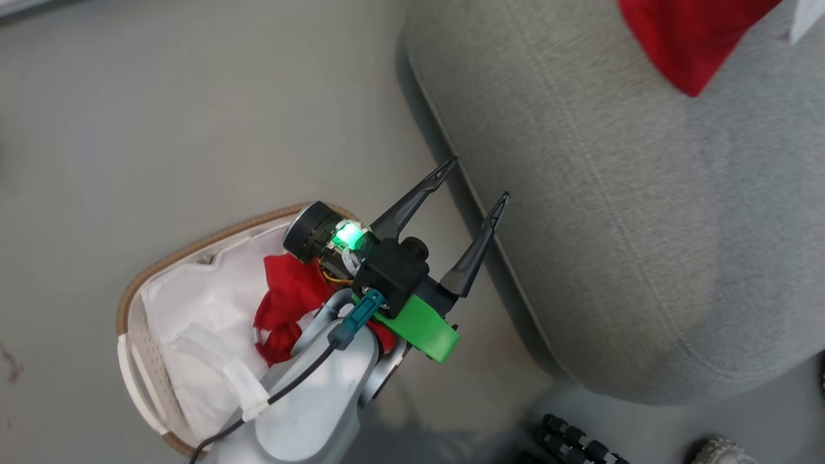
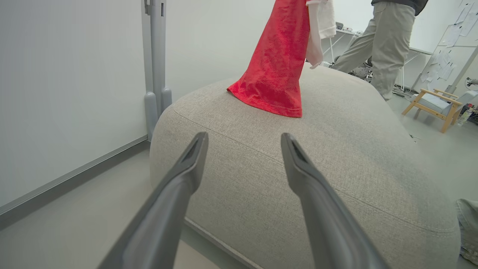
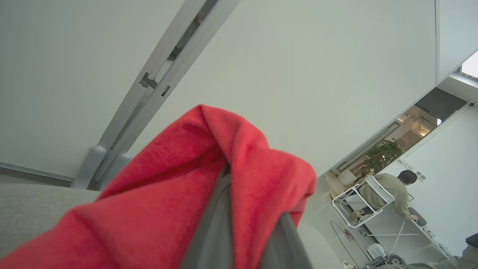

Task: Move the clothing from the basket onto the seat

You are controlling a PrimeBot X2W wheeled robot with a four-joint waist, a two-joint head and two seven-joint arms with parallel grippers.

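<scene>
The basket [image 1: 193,248], white with a brown rim and a white lining, stands on the floor at the lower left. Crumpled red clothing [image 1: 290,303] lies in it, partly hidden by my left forearm. My left gripper [image 1: 479,179] is open and holds nothing; it hovers beside the grey seat [image 1: 644,225], fingers pointing at its stitched edge [image 2: 298,179]. A second red garment [image 2: 278,67] with a white part hangs down, its hem touching the seat top [image 1: 689,38]. My right gripper [image 3: 242,224] is shut on this red garment [image 3: 168,209], which drapes over its fingers.
A person [image 2: 388,48] walks behind the seat, near a wooden armchair [image 2: 435,102]. A grey wall post [image 2: 157,56] rises at the seat's far left. Another person [image 3: 392,190] sits at a desk far off. My dark base parts [image 1: 580,444] show at the bottom edge.
</scene>
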